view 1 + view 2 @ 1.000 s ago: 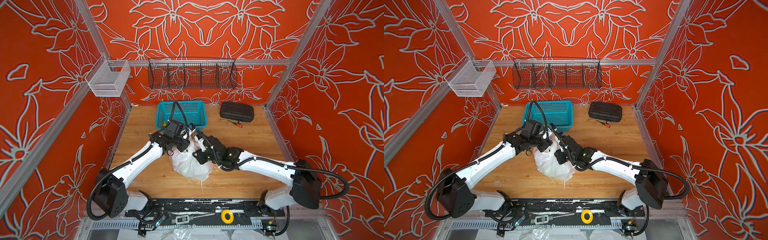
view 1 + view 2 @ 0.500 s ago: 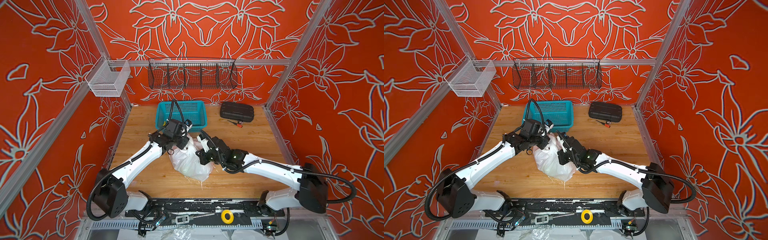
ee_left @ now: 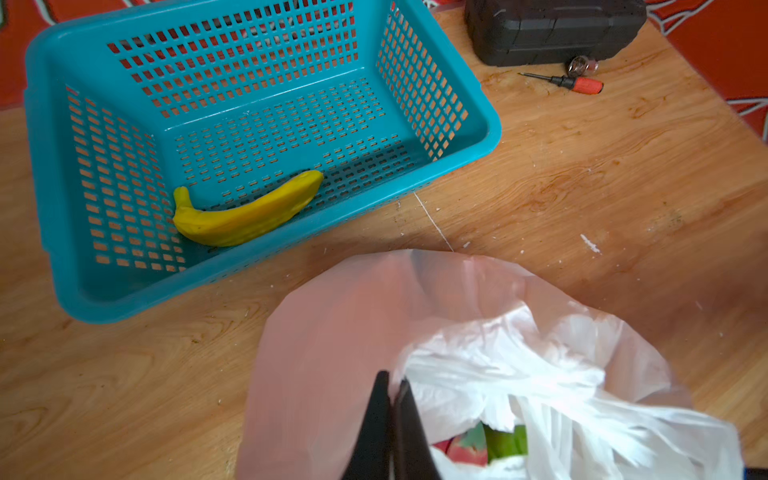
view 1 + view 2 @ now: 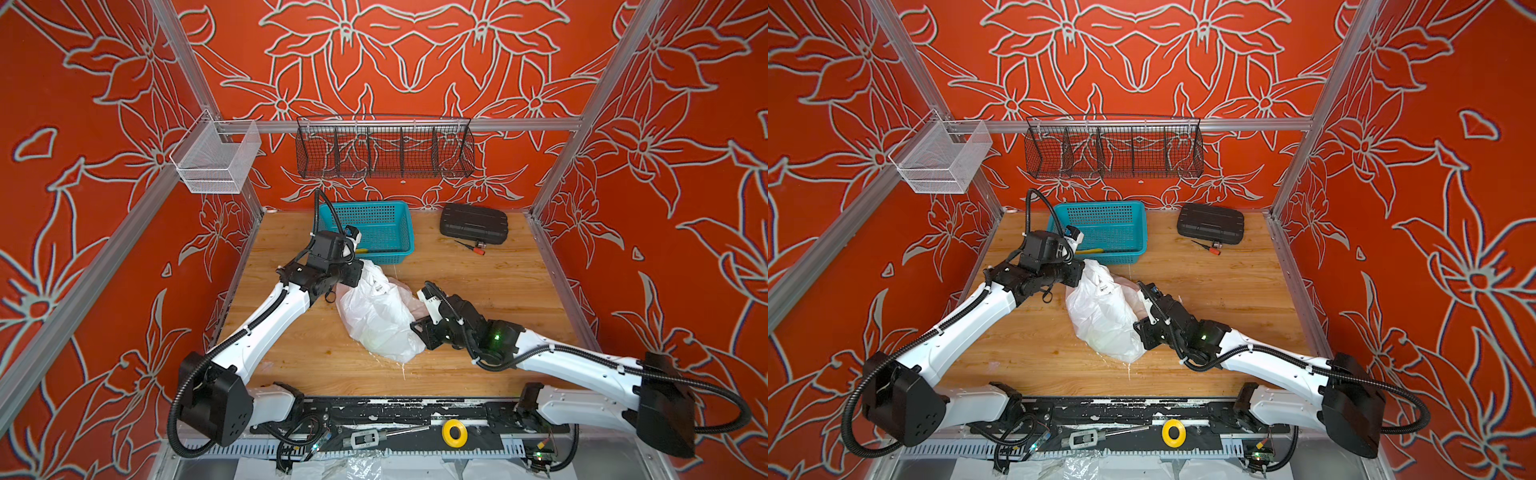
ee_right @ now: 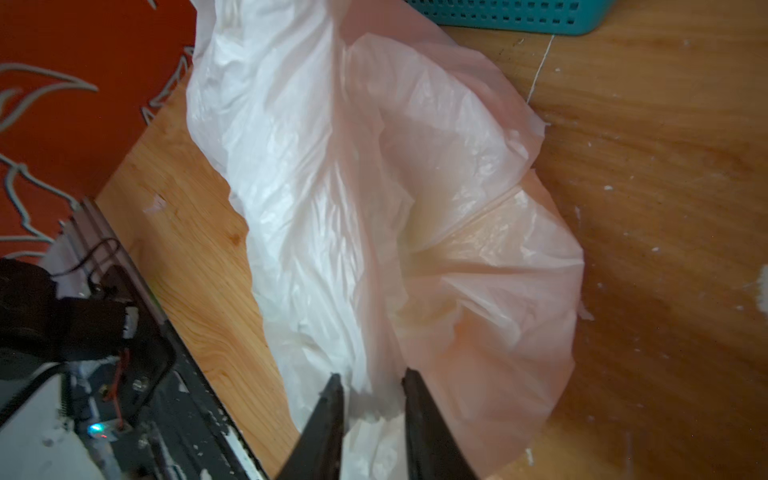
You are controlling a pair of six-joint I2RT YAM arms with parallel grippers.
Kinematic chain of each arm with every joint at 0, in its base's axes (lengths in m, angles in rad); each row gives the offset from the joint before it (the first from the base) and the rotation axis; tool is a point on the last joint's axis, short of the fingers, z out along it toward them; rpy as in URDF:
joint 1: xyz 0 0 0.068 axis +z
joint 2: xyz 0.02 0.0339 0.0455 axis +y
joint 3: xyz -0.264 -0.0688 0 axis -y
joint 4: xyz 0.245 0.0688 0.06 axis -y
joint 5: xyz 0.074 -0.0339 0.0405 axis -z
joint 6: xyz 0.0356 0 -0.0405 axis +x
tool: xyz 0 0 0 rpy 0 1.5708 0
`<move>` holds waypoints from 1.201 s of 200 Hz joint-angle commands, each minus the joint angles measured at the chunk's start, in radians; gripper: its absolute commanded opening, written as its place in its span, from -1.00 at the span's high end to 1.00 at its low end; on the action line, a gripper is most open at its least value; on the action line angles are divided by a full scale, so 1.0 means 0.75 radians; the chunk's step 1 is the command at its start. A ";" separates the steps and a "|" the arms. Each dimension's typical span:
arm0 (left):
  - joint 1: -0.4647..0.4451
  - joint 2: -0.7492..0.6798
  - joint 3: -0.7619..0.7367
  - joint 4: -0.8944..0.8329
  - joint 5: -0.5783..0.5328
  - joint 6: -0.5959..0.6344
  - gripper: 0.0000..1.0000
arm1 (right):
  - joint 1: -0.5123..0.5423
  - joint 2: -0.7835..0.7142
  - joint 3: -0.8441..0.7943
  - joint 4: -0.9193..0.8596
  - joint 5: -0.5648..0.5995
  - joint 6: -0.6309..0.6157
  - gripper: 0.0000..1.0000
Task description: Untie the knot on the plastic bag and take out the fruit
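Task under way. My left gripper (image 3: 392, 380) pinches the plastic bag (image 4: 376, 309), mid-table beside the teal basket (image 4: 386, 257); my right gripper (image 5: 372, 380) stands parted against its flank. The fruit (image 3: 505, 442) shows inside: next, I judge, the right reaches in.

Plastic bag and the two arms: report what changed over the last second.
The left pincer closed on the plastic bag at its upper edge. The right pincer drew back from the bag's top toward the table's front and now stands open, with bag film between its jaws. The bag, the teal basket and the black case stayed put.
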 commanded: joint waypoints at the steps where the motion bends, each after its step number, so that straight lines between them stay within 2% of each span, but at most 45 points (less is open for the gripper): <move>1: 0.011 -0.047 -0.006 0.018 0.077 -0.060 0.94 | 0.000 -0.052 0.087 -0.065 0.060 0.022 0.18; 15: 0.011 -0.067 -0.013 0.020 0.111 -0.077 0.83 | 0.000 -0.056 0.149 -0.062 0.068 0.007 0.02; 39: 0.009 -0.104 -0.015 0.004 0.144 -0.073 0.50 | -0.001 -0.013 0.281 -0.083 0.125 0.025 -0.25; 50: 0.009 -0.130 -0.013 0.002 0.156 -0.055 0.42 | -0.019 0.035 0.354 -0.102 0.129 0.052 -0.26; 81: 0.008 -0.162 -0.018 0.074 0.251 0.042 0.19 | -0.100 0.218 0.543 -0.177 -0.027 0.089 -0.24; 103: 0.010 -0.123 0.031 0.062 0.329 0.141 0.08 | -0.118 0.311 0.611 -0.180 -0.080 0.093 -0.25; 133: 0.009 -0.001 0.148 -0.042 0.305 0.267 -0.03 | -0.189 0.405 0.633 -0.151 -0.154 0.182 -0.25; 156: 0.009 0.117 0.257 -0.164 0.298 0.318 -0.17 | -0.225 0.451 0.617 -0.087 -0.274 0.220 -0.07; 182: 0.009 0.259 0.375 -0.322 0.425 0.376 -0.44 | -0.226 0.465 0.575 0.006 -0.364 0.249 0.18; 206: 0.010 0.329 0.425 -0.389 0.444 0.394 -0.63 | -0.226 0.450 0.538 0.036 -0.347 0.264 0.59; 227: 0.010 0.359 0.437 -0.408 0.417 0.410 -0.67 | -0.227 0.440 0.523 0.047 -0.367 0.263 0.74; 240: 0.009 0.376 0.446 -0.431 0.393 0.419 -0.60 | -0.225 0.435 0.519 0.050 -0.367 0.262 0.78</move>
